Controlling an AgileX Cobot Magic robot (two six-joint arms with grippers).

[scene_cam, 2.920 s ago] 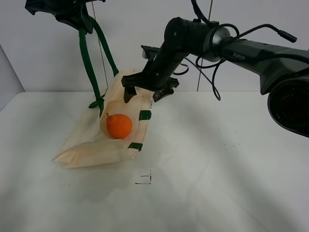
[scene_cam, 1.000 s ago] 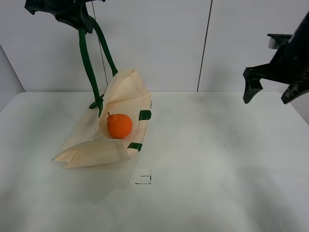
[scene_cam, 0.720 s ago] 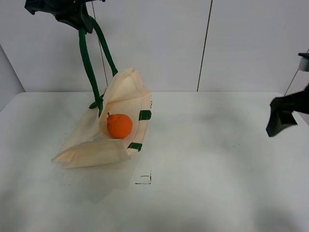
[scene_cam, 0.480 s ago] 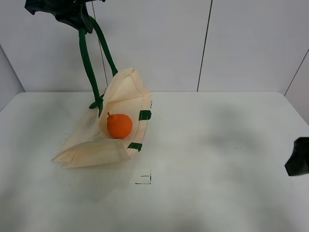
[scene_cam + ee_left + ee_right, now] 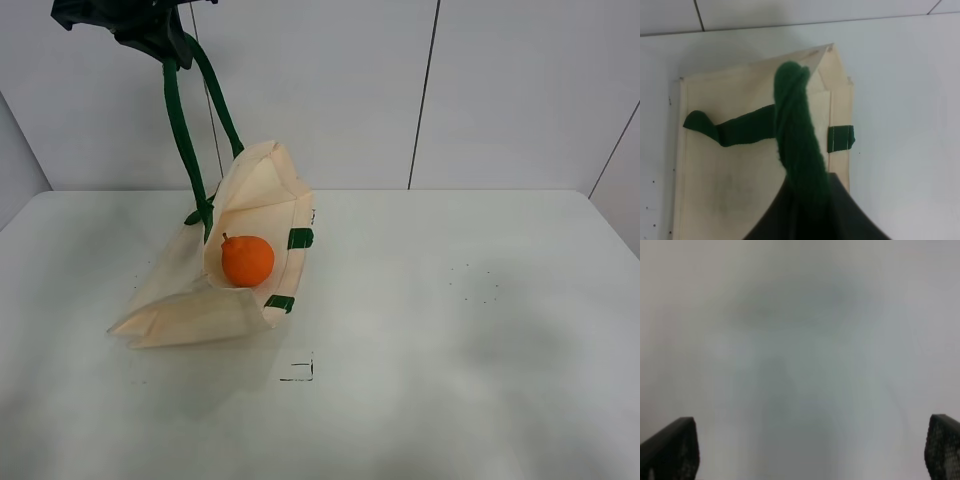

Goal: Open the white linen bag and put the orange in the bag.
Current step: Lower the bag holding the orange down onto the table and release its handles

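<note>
Left gripper (image 5: 160, 45) pinching the white linen bag's (image 5: 190, 310) green handle (image 5: 178, 130), at the bag's 12 o'clock. Orange (image 5: 247, 260) sits in the open mouth. Right gripper (image 5: 805, 450) spread wide.

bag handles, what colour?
Dark green handles against the cream-white linen bag; the left wrist view shows them best.

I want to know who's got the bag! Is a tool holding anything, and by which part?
The left tool holds the white linen bag by its green handle, pulled up high. The right tool is open and holds nothing.
</note>
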